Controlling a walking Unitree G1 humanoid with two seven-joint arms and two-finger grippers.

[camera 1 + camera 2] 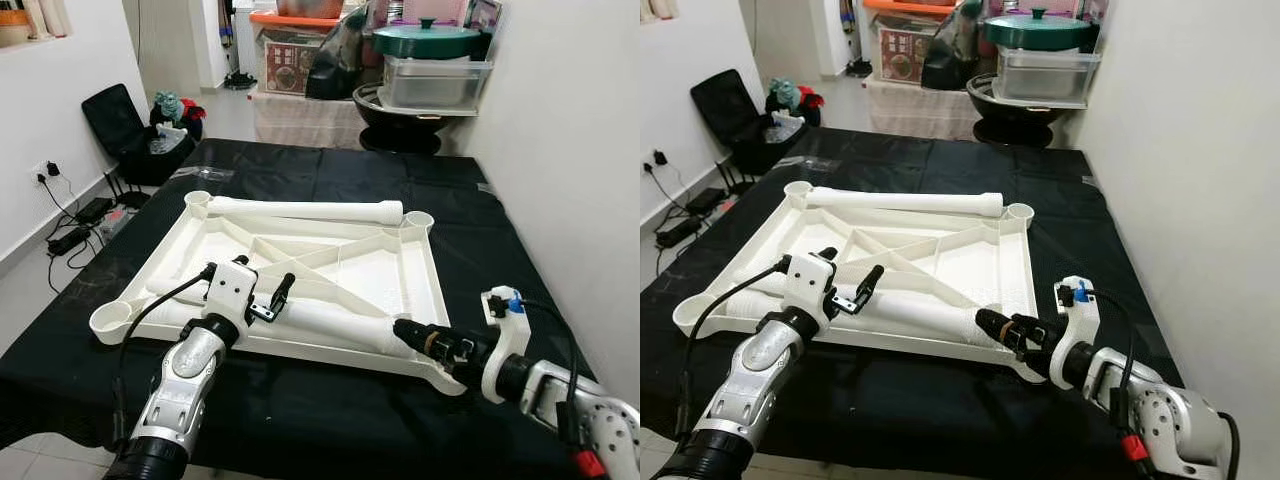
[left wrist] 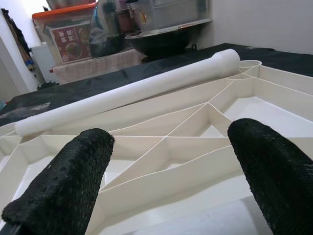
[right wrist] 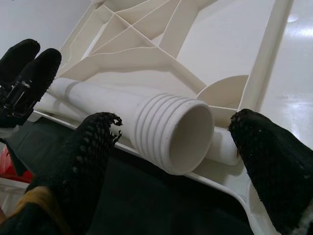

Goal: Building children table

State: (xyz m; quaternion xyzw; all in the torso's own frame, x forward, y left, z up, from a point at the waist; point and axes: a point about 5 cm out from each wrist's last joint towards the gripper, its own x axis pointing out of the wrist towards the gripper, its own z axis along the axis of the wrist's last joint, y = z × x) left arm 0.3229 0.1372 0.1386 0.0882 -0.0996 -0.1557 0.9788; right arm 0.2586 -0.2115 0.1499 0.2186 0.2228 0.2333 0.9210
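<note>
Right pincer (image 3: 171,147) gapes around the leg's (image 3: 122,112) threaded end.

Left arm: extended forward from the lower left, wrist raised, forearm angled upward. Left tool (image 1: 262,289): fingers (image 2: 63,188) spread wide apart, gripping nothing. Right arm: enters from the lower right, forearm angled inward toward the left. Right tool (image 1: 425,340): held low, fingers (image 3: 90,156) parted, nothing clamped between them.
</note>
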